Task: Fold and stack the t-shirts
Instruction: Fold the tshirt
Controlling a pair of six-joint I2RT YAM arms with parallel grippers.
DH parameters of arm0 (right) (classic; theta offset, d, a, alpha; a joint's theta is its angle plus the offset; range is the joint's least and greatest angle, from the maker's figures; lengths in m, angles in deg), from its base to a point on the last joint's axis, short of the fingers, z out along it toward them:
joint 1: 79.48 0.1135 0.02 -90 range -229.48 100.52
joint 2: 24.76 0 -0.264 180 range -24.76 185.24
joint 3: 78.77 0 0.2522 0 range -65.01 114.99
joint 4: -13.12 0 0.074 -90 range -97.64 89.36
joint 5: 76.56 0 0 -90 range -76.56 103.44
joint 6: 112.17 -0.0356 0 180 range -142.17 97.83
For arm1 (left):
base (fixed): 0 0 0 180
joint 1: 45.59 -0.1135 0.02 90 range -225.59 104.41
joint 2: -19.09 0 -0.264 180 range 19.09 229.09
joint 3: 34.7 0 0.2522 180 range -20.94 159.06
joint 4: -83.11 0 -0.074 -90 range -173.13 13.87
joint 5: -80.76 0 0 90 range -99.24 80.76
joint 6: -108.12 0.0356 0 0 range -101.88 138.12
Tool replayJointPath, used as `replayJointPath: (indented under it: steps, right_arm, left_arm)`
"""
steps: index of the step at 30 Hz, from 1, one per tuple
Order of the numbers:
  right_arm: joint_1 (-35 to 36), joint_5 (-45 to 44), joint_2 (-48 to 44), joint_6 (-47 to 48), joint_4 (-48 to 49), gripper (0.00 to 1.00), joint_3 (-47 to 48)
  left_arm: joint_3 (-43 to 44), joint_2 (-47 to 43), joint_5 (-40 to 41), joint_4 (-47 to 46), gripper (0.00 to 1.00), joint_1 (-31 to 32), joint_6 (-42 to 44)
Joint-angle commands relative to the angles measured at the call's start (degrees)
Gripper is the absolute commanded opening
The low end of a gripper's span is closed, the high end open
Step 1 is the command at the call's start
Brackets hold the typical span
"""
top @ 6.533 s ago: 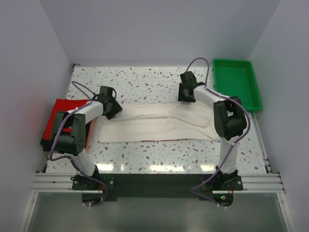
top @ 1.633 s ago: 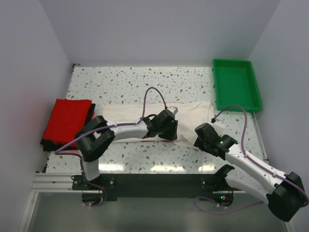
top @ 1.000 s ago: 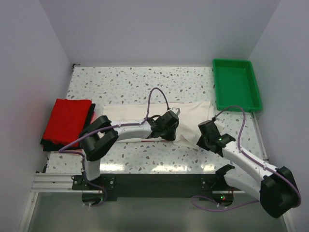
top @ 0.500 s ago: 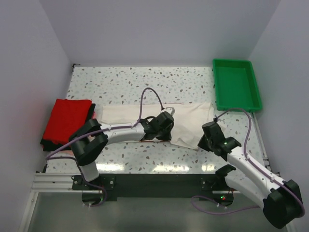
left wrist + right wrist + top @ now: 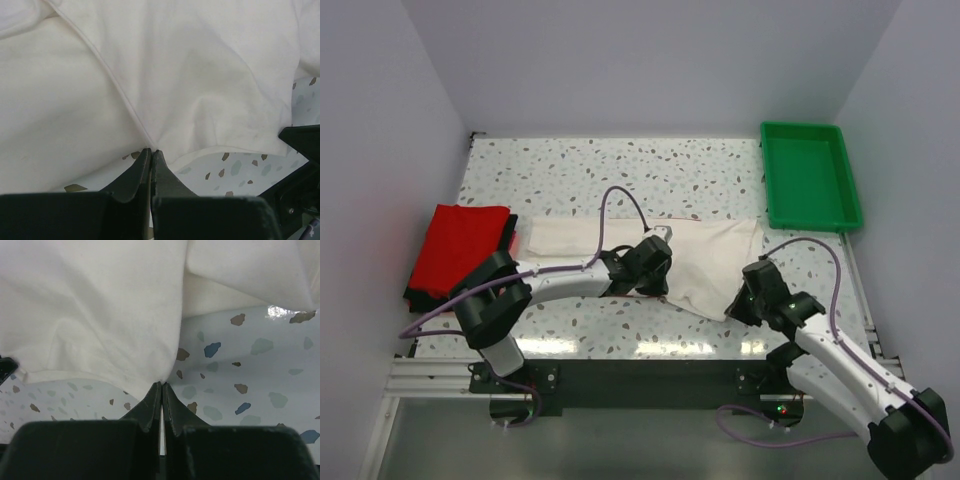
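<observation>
While pinched at its near edge by left gripper point(image 5: 151, 151) and right gripper point(image 5: 162, 384) — cream-white t-shirt point(image 5: 710, 257), creased.

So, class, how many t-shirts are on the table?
3: a cream-white t-shirt spread mid-table, a red t-shirt folded at the left edge, a dark t-shirt peeking out beneath it. More may hide in that stack.

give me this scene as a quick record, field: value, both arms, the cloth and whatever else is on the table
left gripper: shut on the near edge of the cream-white t-shirt, mid-table
right gripper: shut on the same shirt's near right corner
cream-white t-shirt: lying across the speckled table in overlapping layers
red t-shirt: folded, at the table's left edge
green tray: far right corner
</observation>
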Motion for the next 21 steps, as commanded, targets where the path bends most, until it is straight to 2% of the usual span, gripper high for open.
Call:
replayJointPath:
  steps: [1, 4, 9, 13, 21]
  right_arm:
    - [-0.2, 3.8, 2.6, -0.4, 4.9, 0.0, 0.9]
    - [-0.2, 3.3, 6.3, 1.1, 5.0, 0.0, 5.1]
    - [-0.8, -2.5, 12.4, 4.3, 4.2, 0.0, 13.2]
    - [-3.5, -2.4, 18.0, 6.5, 6.5, 0.0, 17.5]
    - [-10.9, -0.4, 32.3, 9.8, 12.0, 0.0, 26.3]
  left_arm:
    - [1.6, -0.5, -0.4, -0.5, 0.0, -0.5, -0.7]
    - [3.4, -0.2, -1.6, 0.2, 0.0, -1.4, -0.3]
    - [5.6, 1.0, -5.2, 0.7, 0.01, -3.8, -0.8]
    - [7.1, 2.3, -10.3, -0.9, 0.07, -7.1, -2.0]
    - [12.4, 7.4, -16.4, -1.3, 0.09, -12.4, -4.4]
